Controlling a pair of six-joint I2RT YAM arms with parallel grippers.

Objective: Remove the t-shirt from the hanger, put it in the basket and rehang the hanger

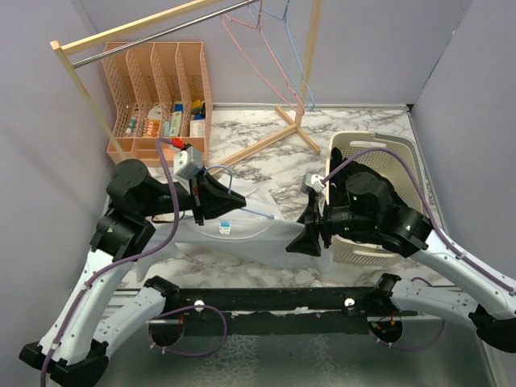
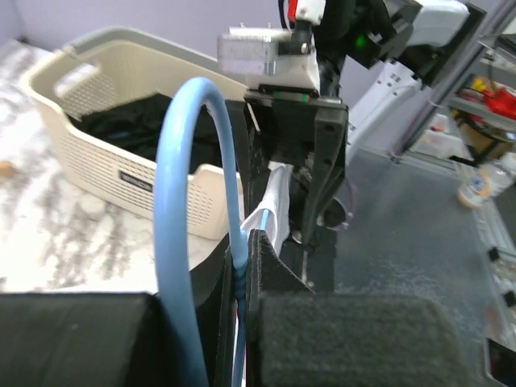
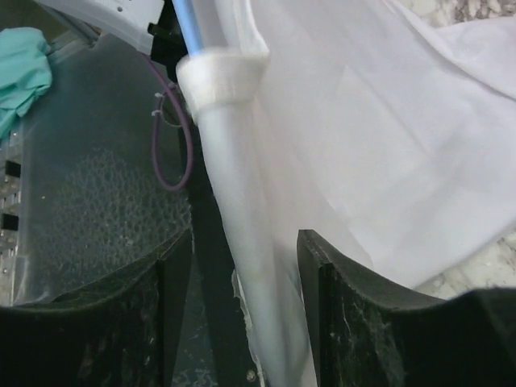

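The t-shirt (image 1: 242, 238) hangs above the marble table (image 1: 355, 121) just past my base rail. It is white, with its collar label facing up, and the blue hanger (image 1: 251, 212) is threaded through it.

My left gripper (image 2: 240, 274) is clamped on the hanger's wire. The hook loops up close to that wrist camera, and my own black pads (image 2: 347, 339) hide exactly where the pinch sits.

My right gripper (image 3: 246, 242) stands partly open astride a rolled band of the shirt's cloth. The cloth touches one finger and a dark gap shows at the other, so nothing is squeezed. Just above it, the hanger's blue end disappears into the shirt's neck opening, and I cannot tell how far it runs inside. A teal cloth (image 3: 24, 56) is cut off at the frame's corner.

Further out on my right is the beige laundry basket (image 1: 372, 139), mostly covered by my right arm. The left wrist view shows dark clothes (image 2: 137, 121) inside it.

Further back on the left, a peach slotted organizer (image 1: 161, 72) holds small bottles and boxes too tiny to identify. Farthest off, the wooden clothes rack (image 1: 137, 28) carries pink and blue wire hangers (image 1: 278, 56), whose tops are cropped by the frame.
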